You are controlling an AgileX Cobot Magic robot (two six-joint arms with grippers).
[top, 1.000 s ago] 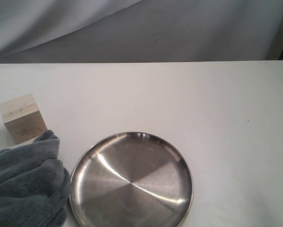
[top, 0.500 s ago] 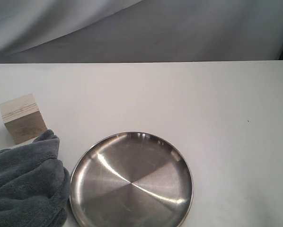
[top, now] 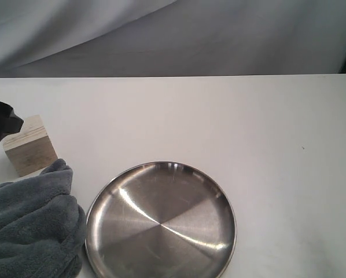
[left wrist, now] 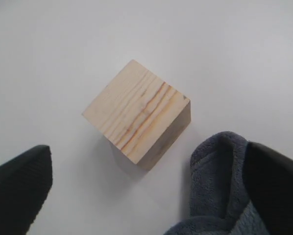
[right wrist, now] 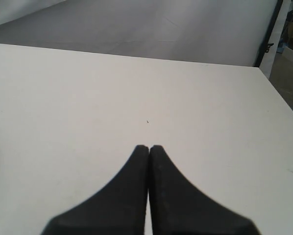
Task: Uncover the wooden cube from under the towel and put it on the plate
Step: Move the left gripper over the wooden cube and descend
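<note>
left gripper (left wrist: 149, 164) slid in over wooden cube (left wrist: 136, 115), jaws apart | we see it flat, grain face up | right gripper (right wrist: 149, 147) jaws together

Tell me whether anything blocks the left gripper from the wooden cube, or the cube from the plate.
Nothing covers the wooden cube; it sits bare before the open left gripper. The bunched towel lies beside it, its upper fold edging toward the straight line to the plate; a lifted carry should probably clear it.
</note>
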